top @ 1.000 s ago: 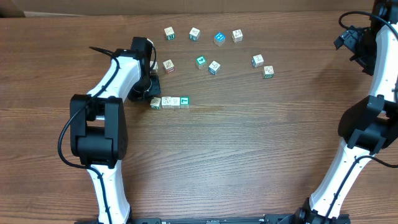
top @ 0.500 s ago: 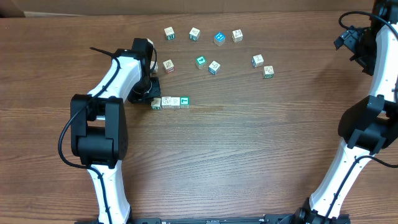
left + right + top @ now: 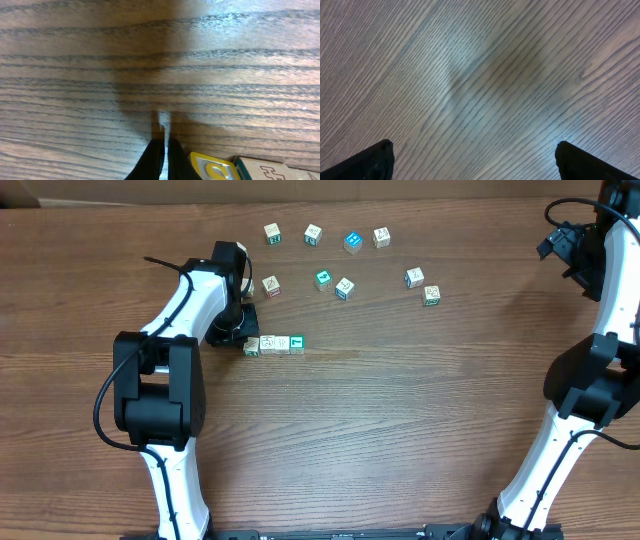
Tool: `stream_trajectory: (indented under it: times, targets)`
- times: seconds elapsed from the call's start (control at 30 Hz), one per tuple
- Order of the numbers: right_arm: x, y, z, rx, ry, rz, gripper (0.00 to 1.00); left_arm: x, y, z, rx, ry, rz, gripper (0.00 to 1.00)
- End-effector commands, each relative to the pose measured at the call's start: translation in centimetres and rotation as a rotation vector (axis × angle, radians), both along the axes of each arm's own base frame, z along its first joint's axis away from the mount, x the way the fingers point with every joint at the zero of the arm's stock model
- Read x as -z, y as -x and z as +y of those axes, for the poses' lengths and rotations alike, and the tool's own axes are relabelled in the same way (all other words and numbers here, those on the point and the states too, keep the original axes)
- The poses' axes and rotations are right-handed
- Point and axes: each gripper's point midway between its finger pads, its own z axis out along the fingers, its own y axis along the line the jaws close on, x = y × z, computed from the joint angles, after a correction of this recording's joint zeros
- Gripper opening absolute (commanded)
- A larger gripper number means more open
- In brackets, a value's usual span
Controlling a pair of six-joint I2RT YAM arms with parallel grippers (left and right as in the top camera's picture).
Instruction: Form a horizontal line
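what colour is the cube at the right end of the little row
Teal green: the end cube of the horizontal line; it shows best in the overhead view.

Very little differs from a second ago. My left gripper (image 3: pixel 163 145), fingers pressed together, sits a shade closer to the horizontal line (image 3: pixel 275 343), and its left end cube (image 3: pixel 252 345) now lies slightly nearer its neighbour, less askew.
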Motion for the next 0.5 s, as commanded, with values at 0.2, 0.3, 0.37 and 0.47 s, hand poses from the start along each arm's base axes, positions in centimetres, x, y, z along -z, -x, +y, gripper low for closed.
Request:
stream_trajectory:
  times: [0.2,0.3,0.37,0.47]
  targets:
    - [-0.74,0.12,-0.18,0.000,0.008,-0.014,1.00,1.18,0.90,-0.99,-0.009,0.034,0.043,0.04]
    - [-0.74,0.11,-0.18,0.000,0.008,-0.014,1.00,1.17,1.00,-1.13,-0.017,0.042,0.048,0.04]
    - [-0.73,0.12,-0.18,0.000,0.008,-0.014,1.00,1.16,1.10,-1.24,-0.023,0.049,0.052,0.04]
    - [-0.73,0.12,-0.18,0.000,0.008,-0.014,1.00,1.15,1.23,-1.40,-0.023,0.058,0.058,0.04]
